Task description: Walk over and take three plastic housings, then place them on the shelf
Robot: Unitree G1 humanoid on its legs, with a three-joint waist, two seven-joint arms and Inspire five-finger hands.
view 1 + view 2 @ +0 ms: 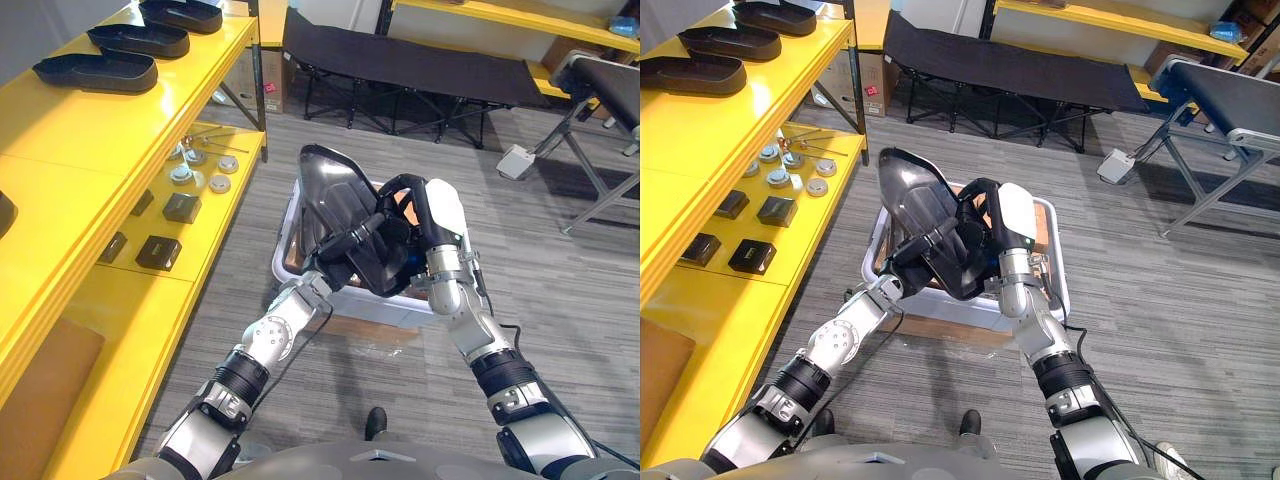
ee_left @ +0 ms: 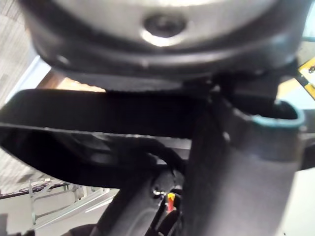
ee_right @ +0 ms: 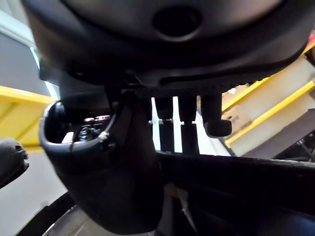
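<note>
Along the robot's left side runs the yellow shelf (image 1: 70,150), its top level carrying three black housings (image 1: 140,40). Over the white bin (image 1: 370,305) on the floor, the plastic housing (image 1: 335,195) is raised and tilted on edge. The left hand (image 1: 350,240) has its fingers spread open at the lower face; the right hand (image 1: 425,220) clamps the opposite rim. Close the left hand on the housing, keep the right grip firm, lift clear of the bin wall, then turn toward a bare stretch of shelf.

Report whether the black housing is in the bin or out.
Mostly out: the housing stands tilted above the white bin, gripped by the right hand only; whether its lower edge clears the rim, cannot tell.
</note>
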